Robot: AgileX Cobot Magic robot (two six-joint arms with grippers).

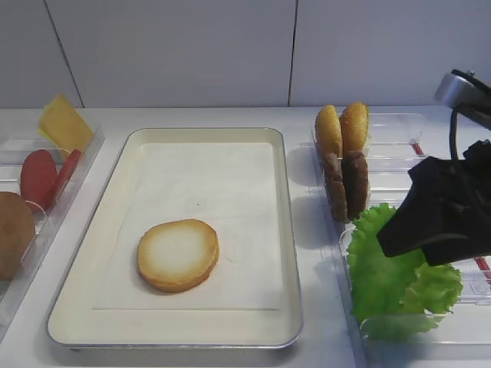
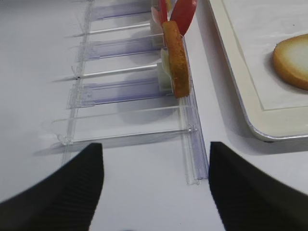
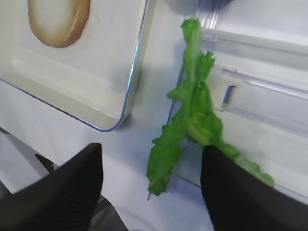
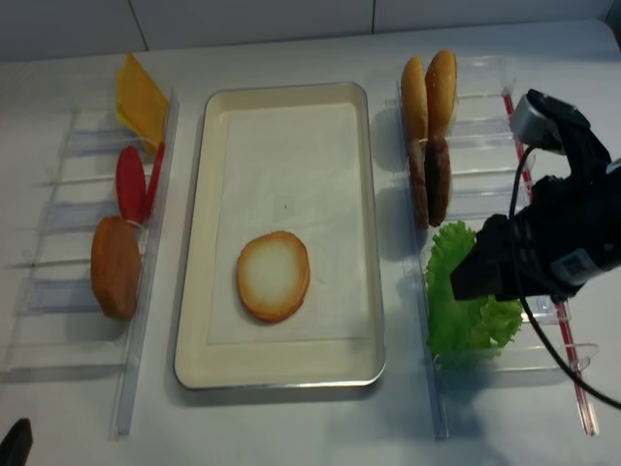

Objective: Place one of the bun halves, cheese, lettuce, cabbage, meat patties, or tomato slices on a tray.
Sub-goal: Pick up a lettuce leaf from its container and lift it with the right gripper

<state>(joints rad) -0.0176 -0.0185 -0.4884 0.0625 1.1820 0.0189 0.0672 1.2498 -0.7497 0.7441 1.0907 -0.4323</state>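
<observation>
At front right, your right gripper [image 3: 151,185] hangs over lettuce [image 3: 192,120]: fingers spread, one each side of leaf, nothing clamped yet. Leaf stands on edge in clear rack [image 1: 460,326], frill leaning over rack wall toward tray [image 1: 288,230], so you straddle it rather than scoop. Left gripper [image 2: 156,185] parted, empty, idle before left rack [image 2: 130,89]. On tray liner, one bun half [image 1: 178,255] lies toasted face up, base for stack. Farther back: meat patties [image 1: 345,184], bun halves [image 1: 341,129] upright in slots; tomato slices [image 1: 46,178], cheese [image 1: 65,123] far left.
</observation>
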